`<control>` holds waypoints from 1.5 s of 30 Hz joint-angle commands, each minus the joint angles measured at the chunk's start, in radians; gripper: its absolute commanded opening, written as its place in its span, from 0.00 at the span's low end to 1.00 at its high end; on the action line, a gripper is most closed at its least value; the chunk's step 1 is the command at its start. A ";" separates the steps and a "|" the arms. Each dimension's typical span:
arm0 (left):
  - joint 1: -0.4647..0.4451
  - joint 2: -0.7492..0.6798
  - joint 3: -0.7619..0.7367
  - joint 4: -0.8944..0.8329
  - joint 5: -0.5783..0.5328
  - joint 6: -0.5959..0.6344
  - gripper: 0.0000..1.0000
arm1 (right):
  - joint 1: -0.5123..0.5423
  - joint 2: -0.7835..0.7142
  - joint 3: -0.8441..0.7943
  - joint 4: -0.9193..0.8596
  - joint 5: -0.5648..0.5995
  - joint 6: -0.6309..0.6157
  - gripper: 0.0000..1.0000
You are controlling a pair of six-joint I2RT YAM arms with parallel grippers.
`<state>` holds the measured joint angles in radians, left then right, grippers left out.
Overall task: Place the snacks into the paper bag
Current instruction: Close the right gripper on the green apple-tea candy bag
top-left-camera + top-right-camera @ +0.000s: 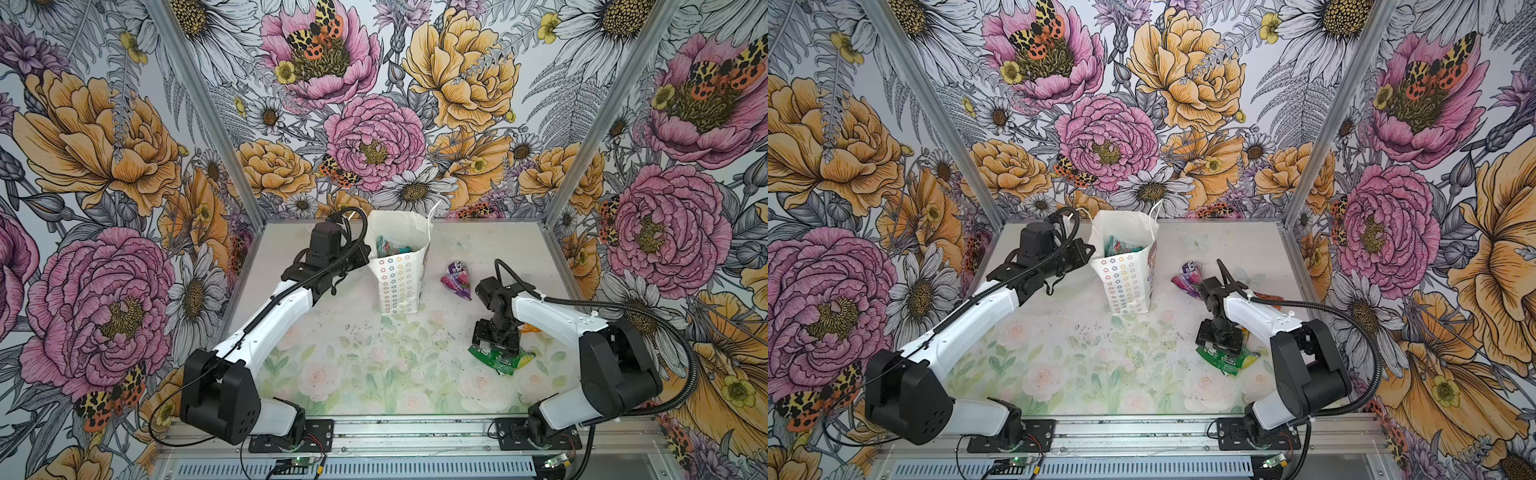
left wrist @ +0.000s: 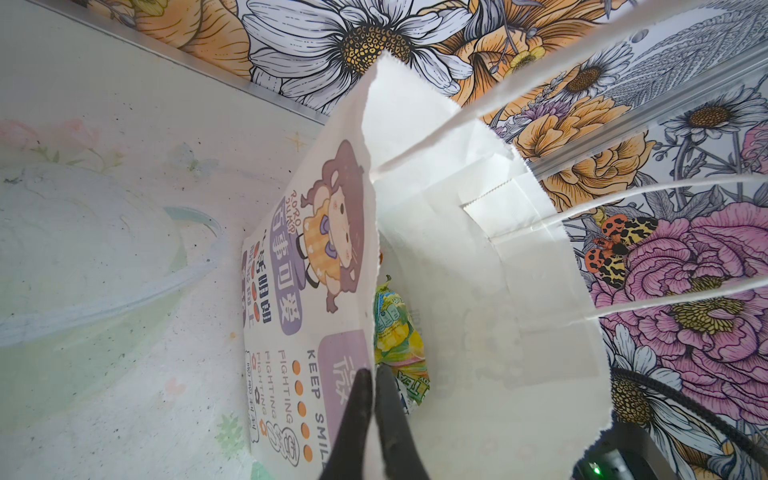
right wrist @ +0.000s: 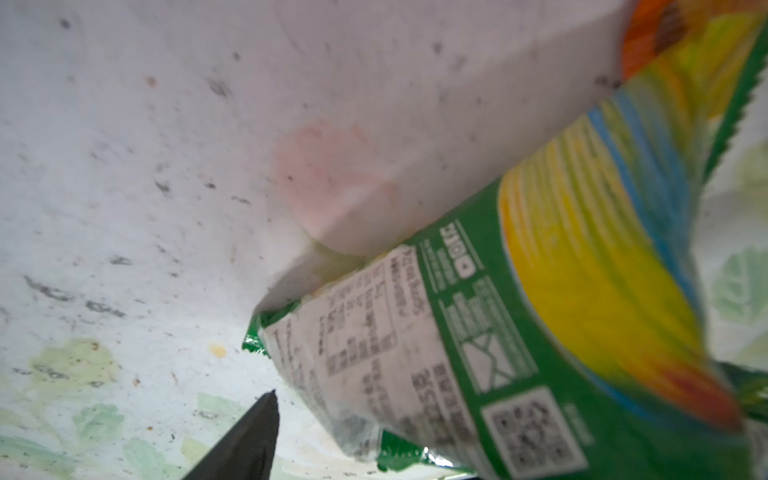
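Left gripper (image 2: 374,376) is seen clamped shut on the near top edge of the bag (image 1: 399,286), one finger on the printed face and one inside. The bag stands upright at the back middle of the table (image 1: 353,353), mouth open, with its string handles (image 2: 648,189) crossing the left wrist view. A teal packet (image 1: 390,246) is seen inside the bag in both top views, and a yellow-green packet (image 2: 397,328) lies in it just past the fingertips. To the right of the bag, apart from it, a purple packet (image 1: 457,280) lies on the table. Further right and nearer the front, the right gripper (image 1: 496,347) is pointed down over a green packet (image 1: 505,361) that lies flat. Its jaws are held wide. Only one finger (image 3: 249,436) shows in the right wrist view, and it stands clear of the packet's edge. Nothing is gripped. An orange packet (image 1: 528,328) is largely hidden behind the right arm (image 1: 552,320).
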<state>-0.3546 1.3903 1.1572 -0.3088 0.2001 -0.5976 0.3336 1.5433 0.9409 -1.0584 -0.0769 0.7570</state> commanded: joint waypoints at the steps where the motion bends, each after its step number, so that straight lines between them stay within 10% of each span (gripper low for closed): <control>1: 0.013 -0.002 -0.003 0.037 -0.011 -0.013 0.00 | -0.014 0.070 0.099 0.134 0.021 -0.102 0.76; 14: 0.011 -0.006 0.002 0.022 -0.023 -0.008 0.00 | -0.079 0.282 0.440 0.144 -0.022 -0.240 0.76; 31: 0.006 -0.027 -0.002 0.013 -0.037 -0.006 0.00 | -0.120 -0.035 0.214 0.119 -0.073 -0.003 0.86; 45: 0.006 -0.022 -0.004 0.016 -0.036 -0.005 0.00 | -0.256 0.011 0.199 0.147 -0.130 0.083 1.00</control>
<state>-0.3546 1.3891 1.1572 -0.3103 0.1959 -0.6037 0.0971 1.5265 1.1294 -0.9398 -0.1822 0.8051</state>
